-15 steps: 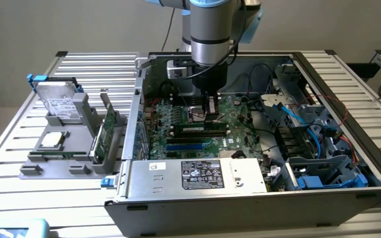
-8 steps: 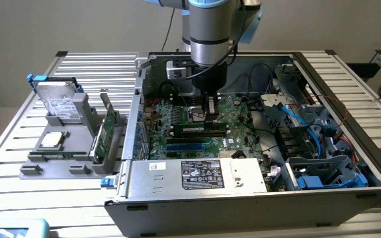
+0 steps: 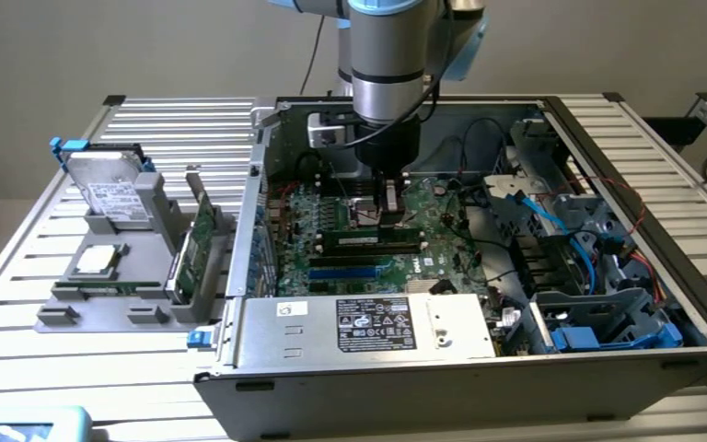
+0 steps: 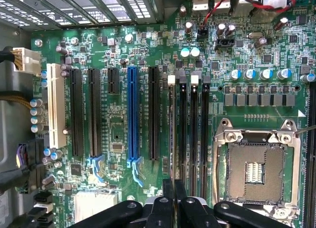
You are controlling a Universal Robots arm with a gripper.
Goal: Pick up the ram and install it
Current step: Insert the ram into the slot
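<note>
Gripper (image 3: 390,214) (image 4: 174,187) lowered inside the computer case (image 3: 329,391). Its jaws are drawn narrow on the ram (image 4: 171,134) (seen edge-on, a thin strip). The ram lies along the memory slot farthest from the CPU socket (image 4: 256,169), toward the motherboard's (image 4: 118,114) middle.

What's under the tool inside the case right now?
The motherboard: its black memory slots run below the shut tool, with the empty CPU socket beside them. The tool's fingers cover the slots' near ends.
</note>
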